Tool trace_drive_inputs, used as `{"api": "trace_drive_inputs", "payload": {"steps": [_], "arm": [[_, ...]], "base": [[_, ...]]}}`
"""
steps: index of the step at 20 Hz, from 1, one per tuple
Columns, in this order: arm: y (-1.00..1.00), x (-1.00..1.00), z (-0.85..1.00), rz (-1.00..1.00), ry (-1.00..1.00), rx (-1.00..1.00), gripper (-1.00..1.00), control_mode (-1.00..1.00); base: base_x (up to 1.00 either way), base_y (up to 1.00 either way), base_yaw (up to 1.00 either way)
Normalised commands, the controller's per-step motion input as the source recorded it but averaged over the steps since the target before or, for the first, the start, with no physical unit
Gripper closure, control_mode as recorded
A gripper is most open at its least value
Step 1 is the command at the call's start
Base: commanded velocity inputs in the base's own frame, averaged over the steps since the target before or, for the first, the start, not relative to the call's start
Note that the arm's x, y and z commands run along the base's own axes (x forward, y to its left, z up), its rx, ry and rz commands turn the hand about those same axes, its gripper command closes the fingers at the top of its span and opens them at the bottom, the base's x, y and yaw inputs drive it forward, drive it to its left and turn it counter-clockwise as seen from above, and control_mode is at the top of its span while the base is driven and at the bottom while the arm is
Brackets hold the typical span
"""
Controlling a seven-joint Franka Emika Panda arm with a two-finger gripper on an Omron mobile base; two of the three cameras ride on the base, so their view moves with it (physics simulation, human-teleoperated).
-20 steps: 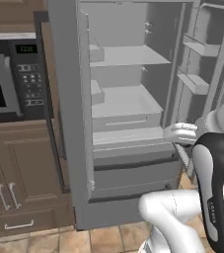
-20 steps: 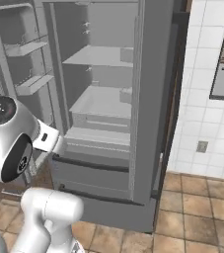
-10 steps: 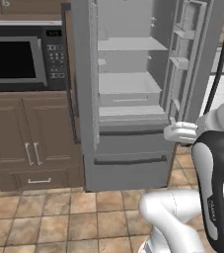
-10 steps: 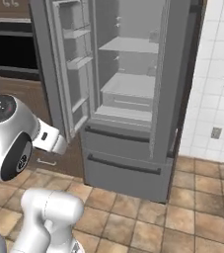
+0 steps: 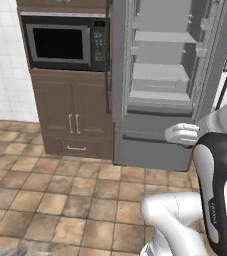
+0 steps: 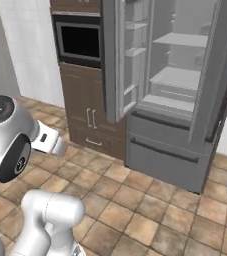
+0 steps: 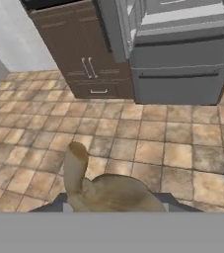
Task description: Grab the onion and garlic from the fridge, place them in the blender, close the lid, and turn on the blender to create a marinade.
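Observation:
The garlic, a tan-brown knobbly lump with a stubby stalk, sits at the bottom of the hand view with my gripper shut on it; dark finger parts peek out on either side. In the base views the white hand hangs above the tiled floor, well short of the fridge. The grey fridge stands with its doors open and pale bare shelves showing. The onion, the blender and the lid are out of view.
A black microwave is built in above brown cabinet doors and a drawer, left of the fridge. The open left fridge door juts out toward me. Brown floor tiles stretch between me and the units.
The whole picture has shifted: the base has backed off and swung left, so the fridge looks smaller and farther right, with the microwave and cabinets now in view. The hand holds its pose.

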Motion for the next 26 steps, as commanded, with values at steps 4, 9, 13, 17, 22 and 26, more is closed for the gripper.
{"api": "trace_drive_inputs", "payload": {"steps": [4,9,13,17,22,26], "arm": [[0.0,0.0,0.0,0.0,0.0,0.0,1.0,1.0],[0.0,0.0,0.0,0.0,0.0,0.0,1.0,1.0],[0.0,0.0,0.0,0.0,0.0,0.0,1.0,1.0],[0.0,0.0,0.0,0.0,0.0,0.0,1.0,1.0],[0.0,0.0,0.0,0.0,0.0,0.0,1.0,1.0],[0.0,0.0,0.0,0.0,0.0,0.0,1.0,1.0]], "base": [[-1.0,-0.43,0.49],[-1.0,-0.43,0.53],[-1.0,-0.24,0.56],[-0.85,0.22,0.61],[-0.73,0.72,0.59],[-0.63,0.99,0.58]]}}
